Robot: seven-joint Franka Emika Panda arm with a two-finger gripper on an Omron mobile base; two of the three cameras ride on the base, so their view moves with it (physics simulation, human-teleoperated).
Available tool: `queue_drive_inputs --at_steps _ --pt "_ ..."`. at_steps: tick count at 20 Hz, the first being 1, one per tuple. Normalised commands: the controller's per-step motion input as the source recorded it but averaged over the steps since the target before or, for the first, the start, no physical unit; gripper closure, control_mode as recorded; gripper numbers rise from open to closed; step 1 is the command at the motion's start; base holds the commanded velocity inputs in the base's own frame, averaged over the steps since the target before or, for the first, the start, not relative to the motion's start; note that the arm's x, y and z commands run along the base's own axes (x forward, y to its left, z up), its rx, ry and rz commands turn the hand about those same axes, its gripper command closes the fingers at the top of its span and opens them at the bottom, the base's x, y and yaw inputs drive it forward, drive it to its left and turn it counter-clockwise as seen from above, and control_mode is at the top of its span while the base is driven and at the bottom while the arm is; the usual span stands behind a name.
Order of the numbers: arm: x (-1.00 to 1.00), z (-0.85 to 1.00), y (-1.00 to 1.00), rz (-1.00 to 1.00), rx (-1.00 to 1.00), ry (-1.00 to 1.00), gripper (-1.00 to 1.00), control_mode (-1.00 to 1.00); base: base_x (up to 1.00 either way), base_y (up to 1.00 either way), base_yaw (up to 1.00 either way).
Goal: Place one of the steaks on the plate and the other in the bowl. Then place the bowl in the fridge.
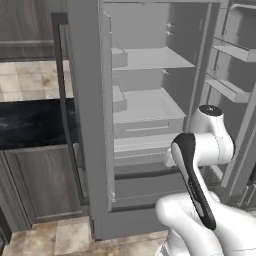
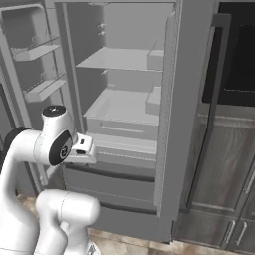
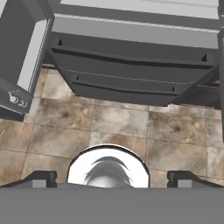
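Fridge point(image 1: 150, 105) stood open ahead, beyond the fingers point(image 3: 43, 178), shelves bare, presumably readied for the bowl. Gripper point(image 3: 112, 179) spread wide, empty, aimed down at floor tiles point(image 3: 122, 127).

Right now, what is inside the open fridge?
The fridge stands open; its pale shelves look bare, with no bowl on them. The closed drawer below hides its contents.

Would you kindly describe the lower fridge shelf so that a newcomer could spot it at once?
Start at the tall grey fridge, standing with both doors open. Inside, two pale shelves lie one above the other; the lower shelf is the wider-looking one, right above a shallow drawer front, unlike the upper shelf near the top.
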Motion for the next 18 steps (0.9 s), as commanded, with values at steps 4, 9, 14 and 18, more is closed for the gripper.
queue_drive_inputs --at_steps 4,9,14,18 --pt "0.00 0.00 0.00 0.00 0.00 0.00 -1.00 1.00 0.07 0.58 -0.50" --pt "0.00 0.00 0.00 0.00 0.00 0.00 -1.00 1.00 -0.22 0.26 -0.40" --pt "0.00 0.00 0.00 0.00 0.00 0.00 -1.00 1.00 -0.69 -0.10 -0.35" --pt "0.00 0.00 0.00 0.00 0.00 0.00 -1.00 1.00 -1.00 -0.01 -0.28"
